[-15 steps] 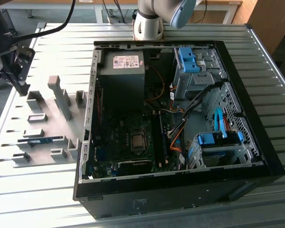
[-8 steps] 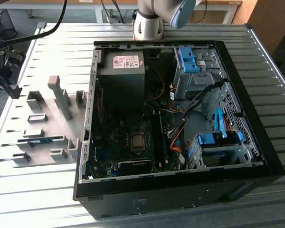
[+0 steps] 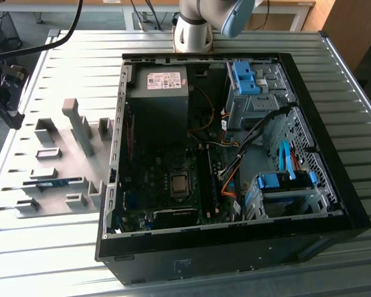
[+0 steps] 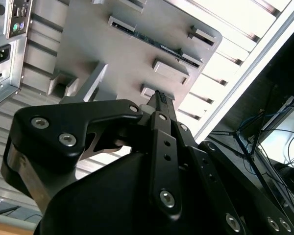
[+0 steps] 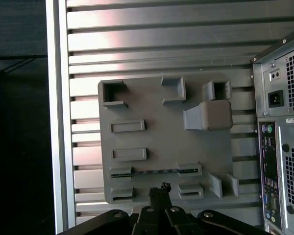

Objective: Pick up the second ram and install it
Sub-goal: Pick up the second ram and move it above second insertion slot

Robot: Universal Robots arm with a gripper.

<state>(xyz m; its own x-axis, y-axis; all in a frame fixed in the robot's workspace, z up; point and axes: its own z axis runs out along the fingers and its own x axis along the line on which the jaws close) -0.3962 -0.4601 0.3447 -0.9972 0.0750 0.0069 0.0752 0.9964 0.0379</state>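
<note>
End effector (image 5: 159,188) hangs above the grey tray (image 5: 152,110), fingers drawn narrow with nothing between them and tips well above the tray's edge. The second ram (image 5: 157,171) sits in a pair of slotted holders on that tray, well below the fingertips and not touched by them. In the exterior view it shows as a slim blue stick at about seven o'clock on the tray. The tray rests on the slatted metal worktop (image 3: 49,247), at nine o'clock of the open computer case (image 3: 343,204). The arm base (image 3: 195,31) stands at the case's twelve o'clock.
</note>
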